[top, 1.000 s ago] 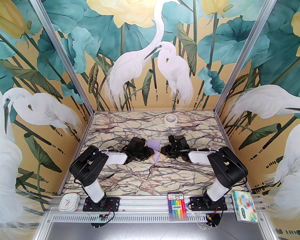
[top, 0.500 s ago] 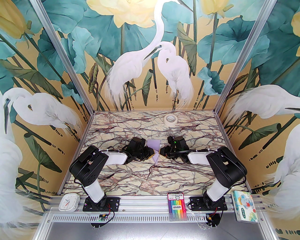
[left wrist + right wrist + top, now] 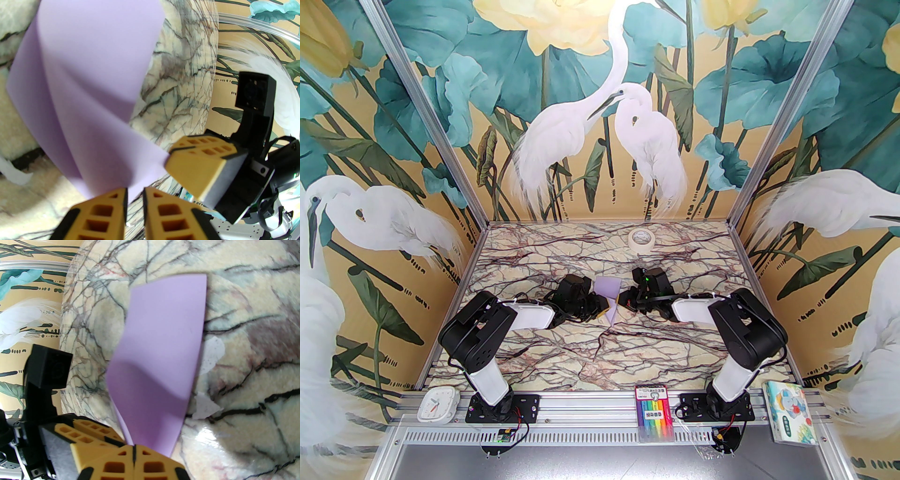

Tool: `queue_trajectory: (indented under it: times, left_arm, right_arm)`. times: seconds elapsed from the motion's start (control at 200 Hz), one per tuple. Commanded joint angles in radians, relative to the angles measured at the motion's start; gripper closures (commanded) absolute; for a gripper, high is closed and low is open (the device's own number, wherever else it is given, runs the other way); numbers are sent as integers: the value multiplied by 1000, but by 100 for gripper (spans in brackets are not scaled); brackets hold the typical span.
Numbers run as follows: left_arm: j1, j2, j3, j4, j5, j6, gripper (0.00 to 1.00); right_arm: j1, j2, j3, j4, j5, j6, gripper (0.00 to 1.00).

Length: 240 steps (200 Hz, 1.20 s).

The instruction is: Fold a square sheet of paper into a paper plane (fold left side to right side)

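On glossy veined marble table (image 3: 600, 356): left gripper (image 3: 135, 194) slightly open at the edge of the square sheet of paper (image 3: 89, 93), right gripper (image 3: 134, 448) squeezed together on it. From the wrists thin, matte, softly bowed; from above a lavender wedge between both arms.

- square sheet of paper (image 3: 161, 352): plain pale lavender
- surface (image 3: 600, 347): cream marble with dark purplish veins
- tape roll (image 3: 641, 238): white
- walls (image 3: 393, 140): teal leaves, white egrets, yellow flowers on tan
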Motion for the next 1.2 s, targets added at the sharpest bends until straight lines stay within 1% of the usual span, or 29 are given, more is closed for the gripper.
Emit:
queue_trajectory:
  times: [0.0,0.37,1.195]
  left_arm:
    - [-6,11,17,-6,46,32,82]
    - [-15,58,32,2,88,44,82]
    - [-15,91,39,19,101,40,82]
  right_arm:
    - [-1,26,31,-29,12,-32,100]
    - [-16,62,71,-50,10,-55,100]
    - [-29,124,139,-86,19,-81,100]
